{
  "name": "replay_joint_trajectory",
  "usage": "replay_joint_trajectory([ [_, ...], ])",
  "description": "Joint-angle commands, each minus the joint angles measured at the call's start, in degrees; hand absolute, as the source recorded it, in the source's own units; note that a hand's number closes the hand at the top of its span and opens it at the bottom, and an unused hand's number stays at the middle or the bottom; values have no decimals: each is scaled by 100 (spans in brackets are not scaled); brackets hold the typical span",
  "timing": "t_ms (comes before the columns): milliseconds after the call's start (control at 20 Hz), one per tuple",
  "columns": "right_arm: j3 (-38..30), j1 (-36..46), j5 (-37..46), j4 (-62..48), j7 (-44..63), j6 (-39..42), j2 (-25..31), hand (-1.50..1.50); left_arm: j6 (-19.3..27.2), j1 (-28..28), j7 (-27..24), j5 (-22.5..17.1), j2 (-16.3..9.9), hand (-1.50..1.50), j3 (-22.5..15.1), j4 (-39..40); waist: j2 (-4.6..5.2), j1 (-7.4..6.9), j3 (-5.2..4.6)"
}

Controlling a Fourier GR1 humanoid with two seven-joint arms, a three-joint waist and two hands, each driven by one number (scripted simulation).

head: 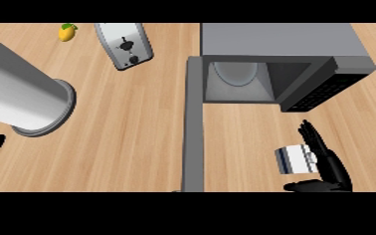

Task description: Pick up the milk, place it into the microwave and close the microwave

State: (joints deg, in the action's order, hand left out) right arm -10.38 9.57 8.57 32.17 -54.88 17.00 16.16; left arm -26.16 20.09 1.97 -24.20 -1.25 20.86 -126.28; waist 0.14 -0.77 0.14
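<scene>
The milk carton [295, 159], white with a blue band, lies on the wooden counter at the lower right, in front of the microwave. My right hand [328, 163] is at the carton's right side, fingers straight and pointing away from me, thumb stretched out below the carton; it is open. The grey microwave [283, 40] stands at the upper right with its cavity [238, 82] open and its glass turntable showing. Its door [194, 124] is swung fully out toward me, left of the carton. A black sliver at the left edge [1, 140] may be my left hand.
A tall silver cylinder [29, 99] stands at the left. A toaster [123, 45] sits at the upper middle, with a yellow fruit [67, 32] to its left. The microwave's dark control panel [323, 90] faces the carton.
</scene>
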Motion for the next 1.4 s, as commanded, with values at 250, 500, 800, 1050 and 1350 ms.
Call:
replay_joint_trajectory([
  [250, 569, -74, -270, 293, -954, 1615, 45, 150, 36, 31, 114, 62, 55, -150, -83, -114, -17, 36, 0],
  [500, 313, -286, -302, 644, -1342, -157, -315, 150, -144, 191, -89, -132, 59, -150, 136, 92, -20, 37, -7],
  [800, -196, -137, -1161, 1325, -196, -538, -741, 150, 70, -103, 96, -102, -68, -150, 195, 79, -25, 99, -15],
  [1050, -412, 129, -1311, 1564, 106, -962, -652, 150, -324, 77, -160, -180, 26, -150, 227, 317, -19, 50, -15],
  [1350, 189, -725, -1507, 3583, 1148, -575, -946, 150, -102, -36, 262, -330, 10, -150, 184, 11, -27, 85, -17],
])
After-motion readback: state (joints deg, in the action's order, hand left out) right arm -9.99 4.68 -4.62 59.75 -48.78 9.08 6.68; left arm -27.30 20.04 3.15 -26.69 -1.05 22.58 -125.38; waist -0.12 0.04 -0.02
